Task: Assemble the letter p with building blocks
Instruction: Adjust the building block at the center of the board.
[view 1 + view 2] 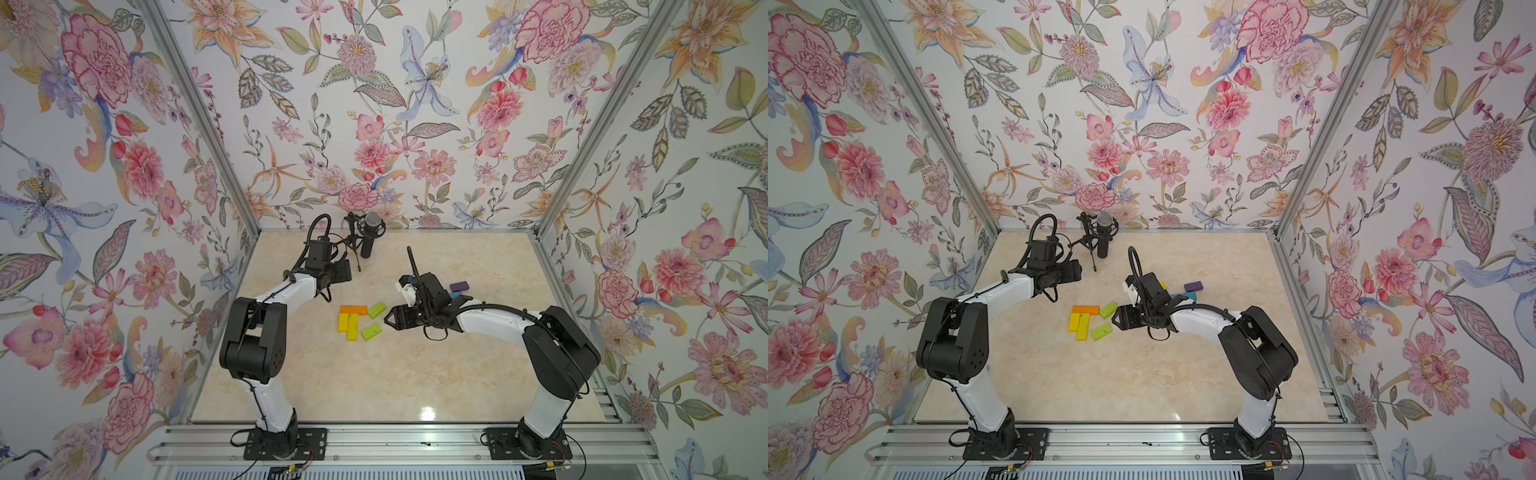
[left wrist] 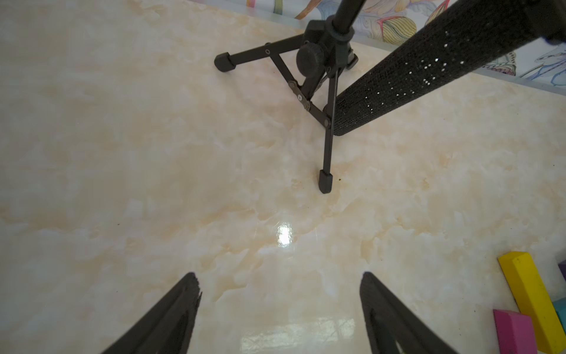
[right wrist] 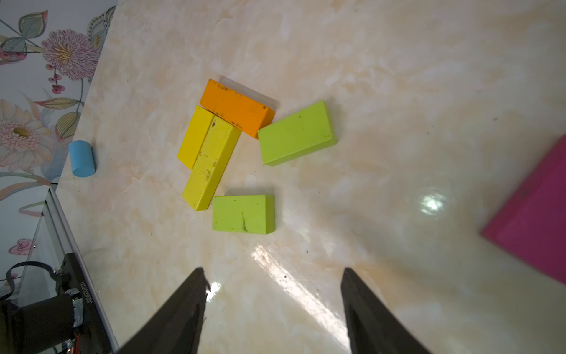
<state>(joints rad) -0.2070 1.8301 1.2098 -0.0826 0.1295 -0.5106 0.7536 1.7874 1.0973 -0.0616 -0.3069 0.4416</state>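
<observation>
Hovering with jaws spread and empty, right gripper (image 3: 273, 271) faces the lime block (image 3: 243, 213) just beside the yellow stem (image 3: 211, 162). Meanwhile left gripper (image 2: 278, 274), also spread, sits by the mic (image 2: 428, 61). Next, likely: pinch lime, close the bowl.

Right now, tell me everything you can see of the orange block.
The orange block is a long, flat rectangular brick, matte, with dark scuffs along its edges. It lies flat on the marble-look table, butted across the ends of the short yellow block and long yellow block. One end meets, or nearly meets, a corner of a lime green block. Nothing grips it.
</observation>
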